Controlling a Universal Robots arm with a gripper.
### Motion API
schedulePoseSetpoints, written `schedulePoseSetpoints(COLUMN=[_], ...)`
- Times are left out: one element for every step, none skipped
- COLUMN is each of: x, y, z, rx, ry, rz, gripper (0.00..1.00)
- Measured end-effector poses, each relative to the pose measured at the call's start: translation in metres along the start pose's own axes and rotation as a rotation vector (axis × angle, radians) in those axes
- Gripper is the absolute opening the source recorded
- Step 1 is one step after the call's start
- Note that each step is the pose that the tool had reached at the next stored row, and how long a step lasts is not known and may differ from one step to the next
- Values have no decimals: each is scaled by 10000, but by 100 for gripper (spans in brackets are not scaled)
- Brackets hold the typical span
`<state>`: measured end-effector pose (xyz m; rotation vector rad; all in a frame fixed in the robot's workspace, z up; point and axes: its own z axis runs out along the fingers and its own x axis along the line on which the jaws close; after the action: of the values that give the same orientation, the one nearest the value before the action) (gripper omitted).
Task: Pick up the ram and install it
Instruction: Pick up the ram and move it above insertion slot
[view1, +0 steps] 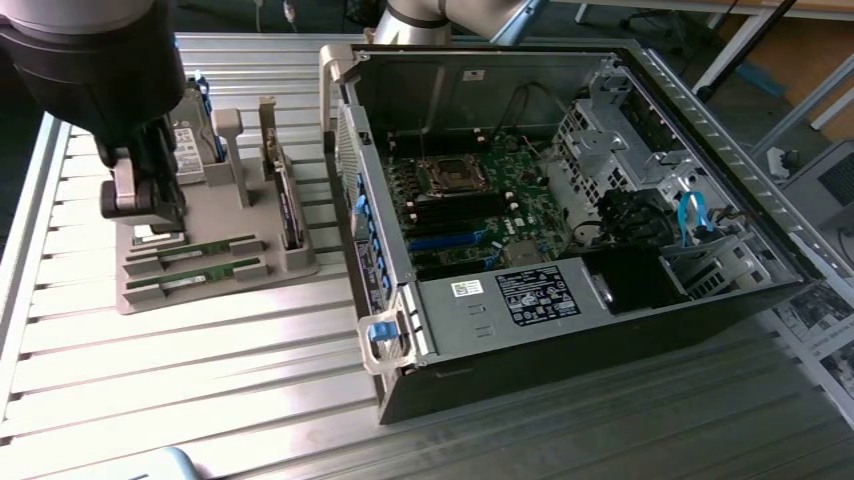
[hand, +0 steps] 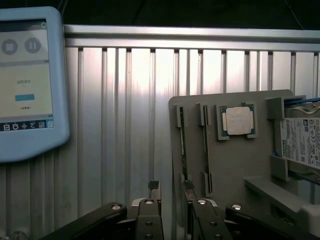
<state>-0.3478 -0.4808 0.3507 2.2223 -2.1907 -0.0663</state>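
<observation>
Hovering spread-fingered, the hand hangs over one end of the ram.

The arm runs out past the exterior view's edge and covers part of the grey holder; a pale blue thing is cut off at that view's lower edge. In the wrist view the blue-framed screen and the hard drive are each cut by an edge, their print too small to read. The fingers are cut off behind their tips; one hides the near end of the ram, but does not touch it.
</observation>
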Motion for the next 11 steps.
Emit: schedulePoseSetpoints(x=[-1,-3,-4,-6,-8,-9,-10,-10,-11,-12,-13], y=[0,-1,-1,-1,-1,-2,-2,-2,-2,-2,-2], z=[3,7,11,17,22,27,31,34,38,41,45], rx=[-1,0,-1,-1,-2,-2,-3,-2,-2,-2,-2], ry=[4,7,10,16,21,28,34,38,42,47,52], rz=[0,0,1,0,0,1,1,1,1,2,2], gripper=[30,30,30,30,30,30,30,30,30,30,30])
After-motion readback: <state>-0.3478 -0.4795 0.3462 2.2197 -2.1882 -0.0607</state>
